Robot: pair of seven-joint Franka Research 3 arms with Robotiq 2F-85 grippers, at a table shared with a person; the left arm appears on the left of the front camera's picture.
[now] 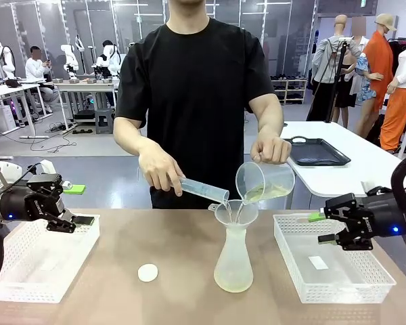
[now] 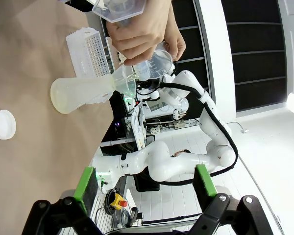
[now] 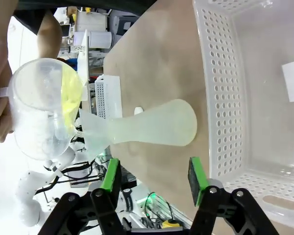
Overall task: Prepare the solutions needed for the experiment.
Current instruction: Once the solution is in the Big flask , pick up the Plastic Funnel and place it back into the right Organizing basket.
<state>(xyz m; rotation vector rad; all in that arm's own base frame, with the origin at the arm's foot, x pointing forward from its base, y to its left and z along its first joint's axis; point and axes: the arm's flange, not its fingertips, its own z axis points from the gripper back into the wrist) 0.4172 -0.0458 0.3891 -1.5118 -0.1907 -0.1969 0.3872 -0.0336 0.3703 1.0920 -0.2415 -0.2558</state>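
The person tips a clear beaker (image 1: 264, 181) holding the pale yellow solution (image 1: 267, 194) into a funnel (image 1: 235, 212) that sits in a flask (image 1: 233, 261) at mid-table. The other hand tilts a graduated cylinder (image 1: 203, 189) into the same funnel. In the right wrist view the solution (image 3: 71, 90) shows yellow inside the beaker (image 3: 39, 107), beside the flask (image 3: 157, 129). My left gripper (image 1: 79, 204) hangs open over the left basket (image 1: 27, 284), holding nothing. My right gripper (image 1: 321, 227) stands open over the right basket (image 1: 338, 294), also holding nothing.
A small white round cap (image 1: 147, 272) lies on the table left of the flask. A white slip (image 1: 318, 263) lies in the right basket. A black tray (image 1: 318, 152) rests on the white table behind. The person's arms reach over the table's middle.
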